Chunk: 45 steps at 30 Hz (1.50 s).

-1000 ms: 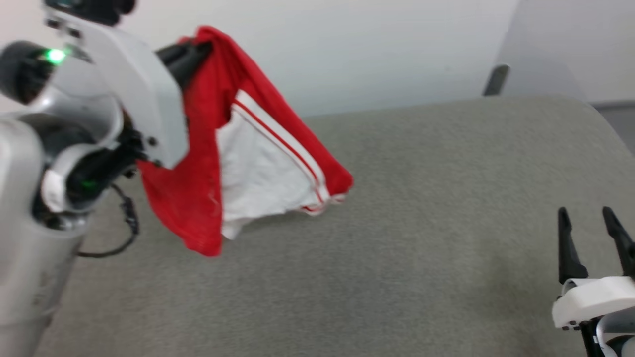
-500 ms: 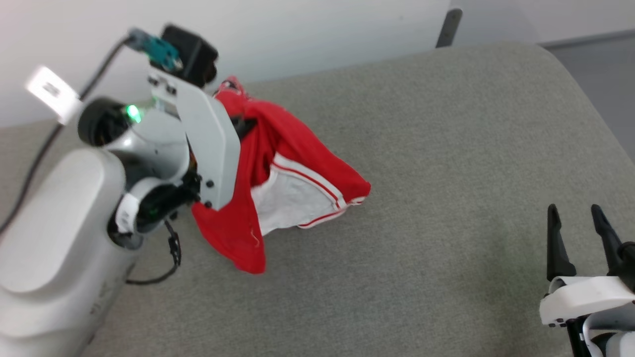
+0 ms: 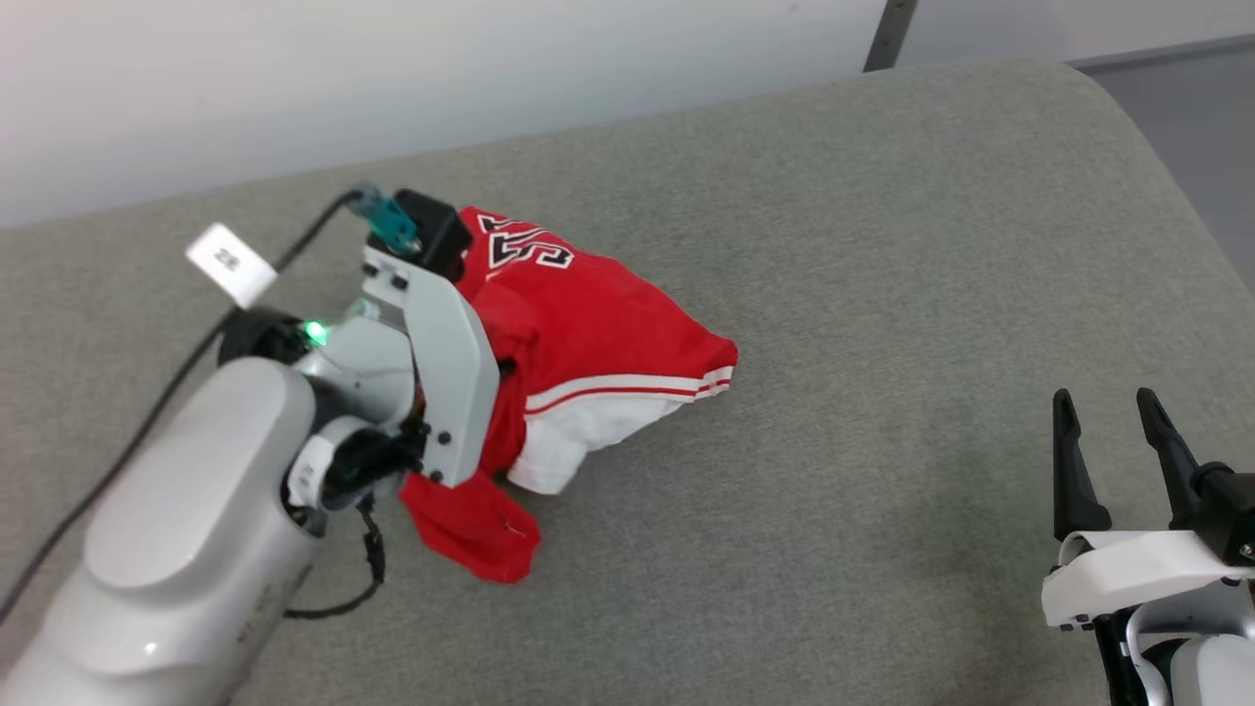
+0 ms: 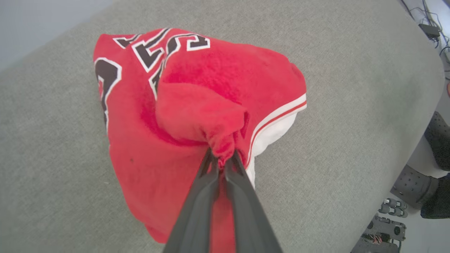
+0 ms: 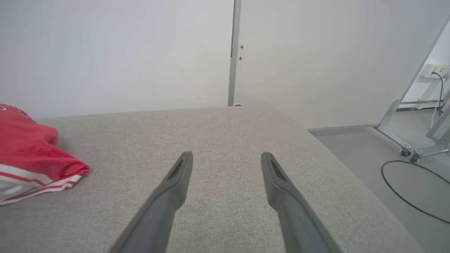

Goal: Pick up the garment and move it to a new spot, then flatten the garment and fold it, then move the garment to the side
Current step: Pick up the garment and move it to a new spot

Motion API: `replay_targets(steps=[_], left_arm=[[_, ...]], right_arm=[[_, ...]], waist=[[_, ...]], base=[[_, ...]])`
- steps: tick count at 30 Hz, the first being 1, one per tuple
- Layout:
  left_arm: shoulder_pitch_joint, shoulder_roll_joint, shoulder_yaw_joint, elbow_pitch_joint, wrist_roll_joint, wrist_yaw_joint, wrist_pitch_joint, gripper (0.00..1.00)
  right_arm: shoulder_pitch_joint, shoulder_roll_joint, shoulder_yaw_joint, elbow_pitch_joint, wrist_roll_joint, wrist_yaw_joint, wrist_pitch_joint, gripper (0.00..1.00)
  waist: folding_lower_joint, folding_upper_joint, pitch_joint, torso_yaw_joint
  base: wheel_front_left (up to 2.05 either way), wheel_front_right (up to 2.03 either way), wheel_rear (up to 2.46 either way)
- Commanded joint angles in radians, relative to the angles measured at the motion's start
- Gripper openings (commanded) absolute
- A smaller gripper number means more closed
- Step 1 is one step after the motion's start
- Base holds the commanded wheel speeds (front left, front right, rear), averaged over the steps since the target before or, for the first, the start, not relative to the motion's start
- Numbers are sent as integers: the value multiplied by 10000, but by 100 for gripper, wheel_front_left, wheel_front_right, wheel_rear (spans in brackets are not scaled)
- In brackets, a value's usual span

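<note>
The garment (image 3: 588, 333) is a red jersey with white striped trim and black white-outlined letters, bunched in a heap on the grey padded table (image 3: 882, 294), left of centre. My left gripper (image 4: 221, 160) is shut on a pinched fold of the garment (image 4: 197, 102), just above the heap. In the head view the left wrist covers the fingers. At the lower right my right gripper (image 3: 1103, 422) stands open above bare table, far from the cloth. The right wrist view shows the garment (image 5: 31, 158) at its left edge and the open right gripper (image 5: 226, 158).
The table's rounded right edge (image 3: 1167, 167) drops to a grey floor. A white wall (image 3: 392, 78) runs behind the table. A metal frame on casters (image 5: 407, 140) and a black cable (image 5: 415, 189) lie on the floor to the right. Dark shoes (image 4: 418, 182) show beside the table.
My left arm has come down with the garment, which hung in the air and now rests bunched on the table. The head camera has tilted downward. My right gripper has stayed open.
</note>
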Motion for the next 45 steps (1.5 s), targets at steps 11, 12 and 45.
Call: replay_targets(steps=[11,12,45], left_arm=[[216,-334,-65,591,-218,-332,-450,100],[244,-323,-33,577,-232,-344,-499,100],[4848,744,2103,-552,938,-38,-8432,100]], right_arm=[[133,23,220,-60,-221,1,169,100],[169,18,259,-93,-260,1,198,100],[1534,-630,1330,-119,287,1,216,100]], waist=[[0,-1,-671,779],[0,-1,-751,859],[0,-1,-3112,3409]], base=[[0,0,0],[0,0,0],[0,0,0]])
